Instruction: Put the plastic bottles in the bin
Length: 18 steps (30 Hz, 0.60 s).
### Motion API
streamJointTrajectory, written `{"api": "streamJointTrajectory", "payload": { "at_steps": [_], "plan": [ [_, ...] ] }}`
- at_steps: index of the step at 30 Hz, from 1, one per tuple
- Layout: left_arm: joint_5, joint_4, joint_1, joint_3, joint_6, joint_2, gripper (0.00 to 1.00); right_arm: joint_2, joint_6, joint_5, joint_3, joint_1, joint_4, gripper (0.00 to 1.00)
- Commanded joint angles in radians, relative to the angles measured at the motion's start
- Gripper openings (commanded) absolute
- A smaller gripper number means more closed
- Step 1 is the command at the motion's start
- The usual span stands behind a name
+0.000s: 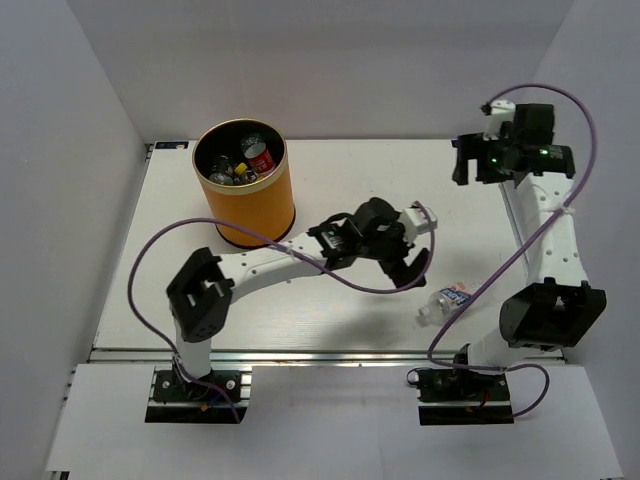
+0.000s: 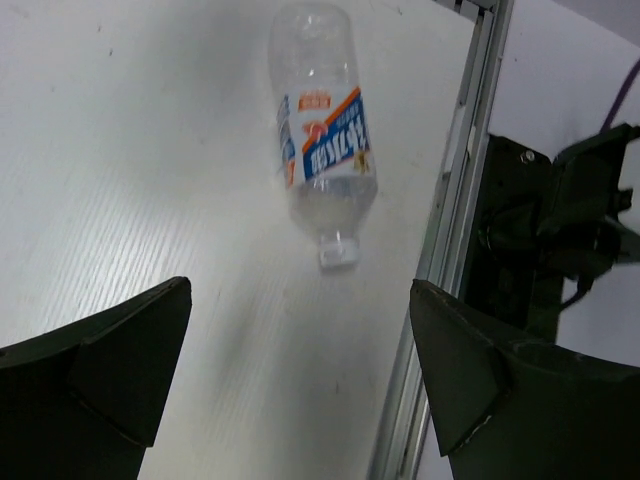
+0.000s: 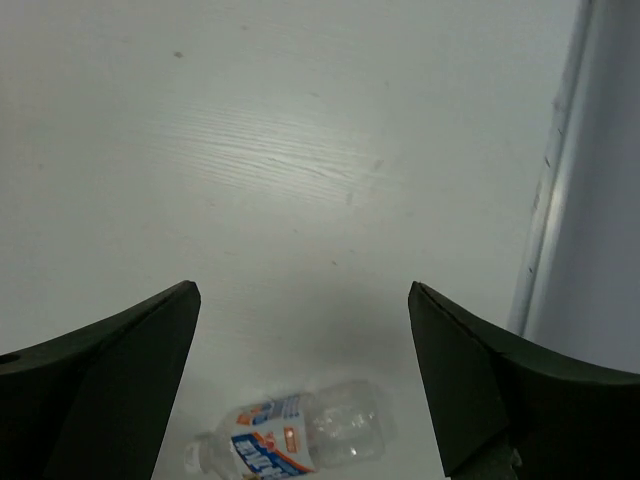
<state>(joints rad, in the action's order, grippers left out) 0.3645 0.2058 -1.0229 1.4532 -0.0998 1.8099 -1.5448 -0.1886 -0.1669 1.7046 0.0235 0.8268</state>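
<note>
One clear plastic bottle with a blue and orange label and a white cap lies on its side near the table's front edge. It shows in the left wrist view ahead of my open, empty left gripper, cap towards the fingers. In the top view my left gripper hovers just up and left of it. My right gripper is open and empty, raised at the far right; the bottle lies far below in its view. The orange bin stands at the back left with several cans inside.
A metal rail runs along the table's front edge, close to the bottle. The right arm's base stands just beyond it. White walls enclose the table on the left, back and right. Purple cables loop over both arms.
</note>
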Motion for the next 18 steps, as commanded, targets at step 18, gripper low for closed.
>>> {"api": "streamJointTrajectory", "payload": {
  "at_steps": [18],
  "plan": [
    [-0.145, 0.089, -0.238, 0.591, 0.074, 0.535, 1.0, 0.121, 0.084, -0.301, 0.075, 0.489, 0.16, 0.89]
  ]
}}
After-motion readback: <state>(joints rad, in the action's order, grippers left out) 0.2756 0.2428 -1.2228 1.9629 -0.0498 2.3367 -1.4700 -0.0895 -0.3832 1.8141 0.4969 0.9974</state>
